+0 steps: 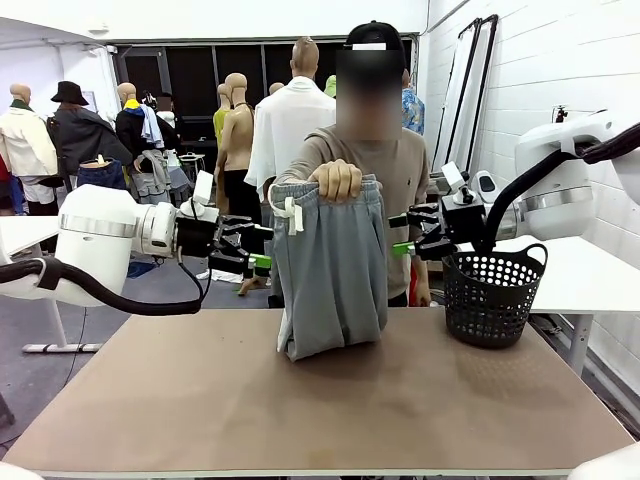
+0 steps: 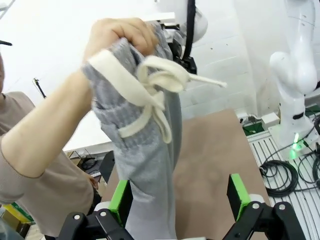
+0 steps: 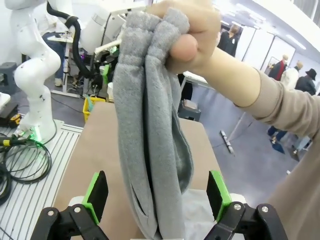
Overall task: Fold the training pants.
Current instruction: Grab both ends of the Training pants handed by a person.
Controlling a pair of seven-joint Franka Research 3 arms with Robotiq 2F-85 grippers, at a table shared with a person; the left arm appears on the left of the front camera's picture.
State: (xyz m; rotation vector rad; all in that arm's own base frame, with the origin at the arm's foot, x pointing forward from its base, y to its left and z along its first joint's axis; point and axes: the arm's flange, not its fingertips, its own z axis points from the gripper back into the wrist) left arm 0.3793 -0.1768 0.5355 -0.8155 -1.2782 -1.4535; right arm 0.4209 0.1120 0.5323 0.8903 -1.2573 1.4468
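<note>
We are holding the left gripper and right gripper wide open beside the training pants, which a person's hand is dangling by the waistband onto the table, and judging them light, limp, best pinched at the waistband.

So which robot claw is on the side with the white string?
The left gripper. The white drawstring hangs on its side of the training pants; the right gripper faces the plain side, near the black basket.
</note>
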